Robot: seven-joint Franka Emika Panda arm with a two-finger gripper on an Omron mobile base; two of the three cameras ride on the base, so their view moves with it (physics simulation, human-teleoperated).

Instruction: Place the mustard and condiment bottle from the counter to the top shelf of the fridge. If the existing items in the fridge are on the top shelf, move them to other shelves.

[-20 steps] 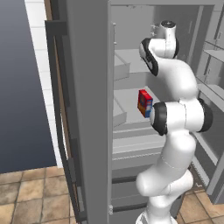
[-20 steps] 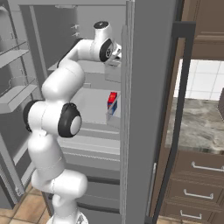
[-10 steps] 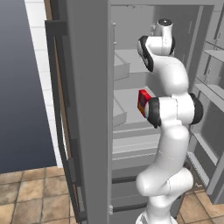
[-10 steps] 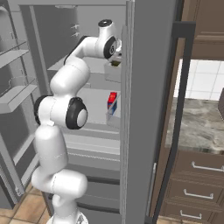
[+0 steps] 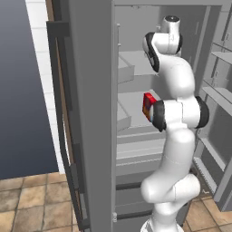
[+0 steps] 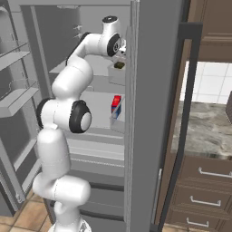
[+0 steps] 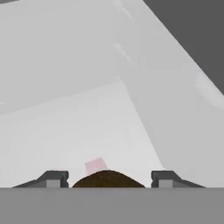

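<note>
No text can be read — the red carton [image 6: 116, 104] shows only coloured marks.

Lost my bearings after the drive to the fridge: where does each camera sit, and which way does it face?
Left base view: behind-left, facing the fridge cavity; arm rises lower right.
Right base view: behind-right, same cavity plus counter; arm lower left.
Hand view: looks along the gripper into pale fridge walls.
Both base views share the red carton.

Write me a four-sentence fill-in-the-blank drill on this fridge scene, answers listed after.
1. The small carton standing on a fridge shelf is mostly ____.
2. The fridge door stands ____.
3. Beside the fridge, the counter sits on drawers made of brown ____.
4. In the hand view, a rounded ____-coloured shape lies between the hand fingertips.

Answers: red; open; wood; brown
</note>
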